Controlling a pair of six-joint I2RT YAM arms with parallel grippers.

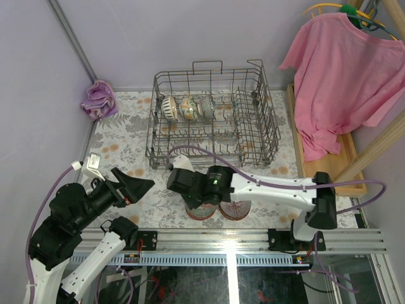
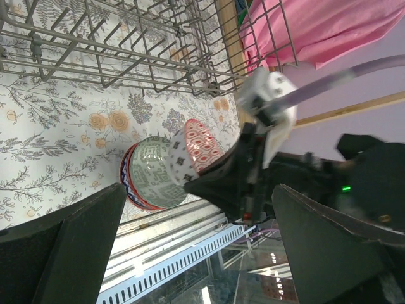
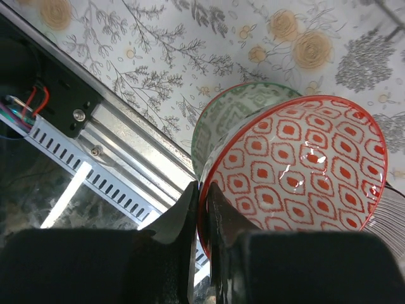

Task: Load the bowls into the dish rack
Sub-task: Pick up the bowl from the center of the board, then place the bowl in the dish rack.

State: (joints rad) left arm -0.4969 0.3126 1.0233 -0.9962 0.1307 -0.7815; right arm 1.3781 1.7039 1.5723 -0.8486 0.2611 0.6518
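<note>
the right hand (image 3: 202, 190) is seen closed on the rim of the red bowl (image 3: 291, 171), one finger inside the rim and one outside. the red bowl is held tilted on its side, its patterned inside turned to the right wrist camera at the centre right of that frame. just behind it, the green bowl (image 3: 234, 114) is seen. whether the two touch cannot be told. in the left wrist view the green bowl is shown nested in a blue-and-red bowl (image 2: 128, 174), which rests on the flowered worktop (image 3: 158, 57) near its front edge. a fourth bowl, the striped bowl (image 1: 235, 209), is seen in the top view just right of that stack, low in the centre of the frame.

the left hand (image 1: 133, 185) is held wide open at the lower left of the top view, with nothing between its fingers, well apart from the stack and pointed towards it.

the rack (image 1: 253, 107) is placed at the upper centre of the top view, behind the right hand. three bowls (image 1: 188, 107) are stood on edge in a row among the tines in its upper left part. the rest of the rack is seen bare.

a purple cloth (image 1: 98, 100) is seen left of the rack in the corner, and a pink shirt (image 1: 342, 76) is hung at the upper right.
</note>
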